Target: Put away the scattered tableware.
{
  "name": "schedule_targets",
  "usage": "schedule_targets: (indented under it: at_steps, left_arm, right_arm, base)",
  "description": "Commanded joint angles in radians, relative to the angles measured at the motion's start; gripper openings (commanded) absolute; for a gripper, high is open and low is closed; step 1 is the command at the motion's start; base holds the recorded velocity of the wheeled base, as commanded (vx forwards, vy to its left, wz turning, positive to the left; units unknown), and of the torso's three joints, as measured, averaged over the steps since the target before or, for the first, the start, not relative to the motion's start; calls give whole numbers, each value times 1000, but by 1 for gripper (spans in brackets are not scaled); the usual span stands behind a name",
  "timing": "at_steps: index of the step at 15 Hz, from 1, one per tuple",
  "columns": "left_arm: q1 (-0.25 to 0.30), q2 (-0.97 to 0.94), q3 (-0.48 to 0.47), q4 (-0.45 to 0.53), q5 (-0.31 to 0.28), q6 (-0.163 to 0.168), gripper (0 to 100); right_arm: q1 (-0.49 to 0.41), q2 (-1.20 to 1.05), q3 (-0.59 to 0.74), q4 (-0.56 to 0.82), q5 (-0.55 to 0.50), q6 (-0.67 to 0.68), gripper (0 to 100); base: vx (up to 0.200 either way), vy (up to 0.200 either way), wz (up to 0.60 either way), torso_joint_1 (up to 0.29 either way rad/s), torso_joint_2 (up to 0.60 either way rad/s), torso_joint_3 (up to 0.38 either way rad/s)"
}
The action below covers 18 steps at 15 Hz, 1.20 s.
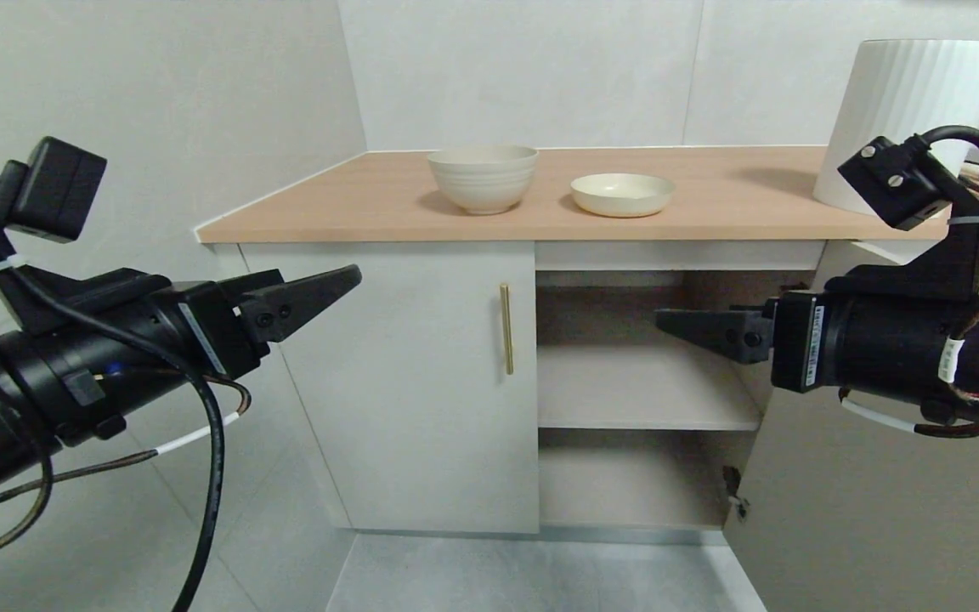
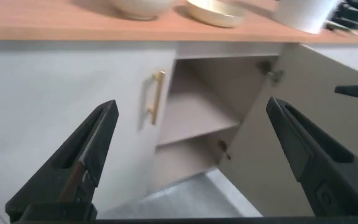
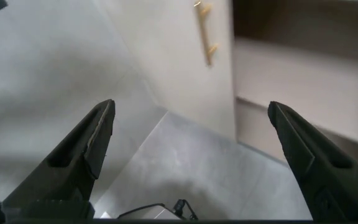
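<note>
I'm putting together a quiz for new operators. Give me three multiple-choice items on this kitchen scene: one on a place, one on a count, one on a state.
1. Where is the bowl?
A. on the countertop
B. on the floor
C. in a drawer

2. How many cream dishes stand on the countertop?
A. one
B. two
C. four

3. The right cupboard door is:
A. shut
B. open
C. missing

Answers:
1 A, it stands on the wooden top.
2 B, the bowl and the shallow dish beside it.
3 B, it is swung out, baring the shelves.
</note>
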Motion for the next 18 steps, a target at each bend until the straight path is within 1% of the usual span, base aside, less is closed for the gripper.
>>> schedule_targets:
  at_steps: [1,8,10,11,14,15,18]
  left_arm:
    - [4,1,-2,-2,0,0,100]
    - [14,-5,-9,-3,0,-2,100]
    - [13,-20,-8,-2,0,-2,100]
    - [13,-29,-8,-3,0,-2,100]
    - [11,-51,-8,-2,-16,-2,100]
    - [11,-62,-8,-2,-29,-2,100]
    - [11,-51,-8,0,-32,-2,100]
  right_arm:
    - [1,0,-1,-1,1,1,100]
    - [1,-33,8,2,12,2,100]
    - [2,-65,28,-1,45,4,100]
    - [2,-89,41,0,85,1,100]
    - [4,-100,51,-3,88,-4,100]
    - [21,-108,51,-1,87,-6,100]
    - [22,-106,54,0,88,-7,100]
  base:
    - [200,0,0,12,7,2]
    - [200,0,0,4,4,2]
    - [0,0,0,0,0,0]
    - [0,0,0,0,0,0]
    - [0,0,0,0,0,0]
    - [0,0,0,0,0,0]
    - [0,0,0,0,0,0]
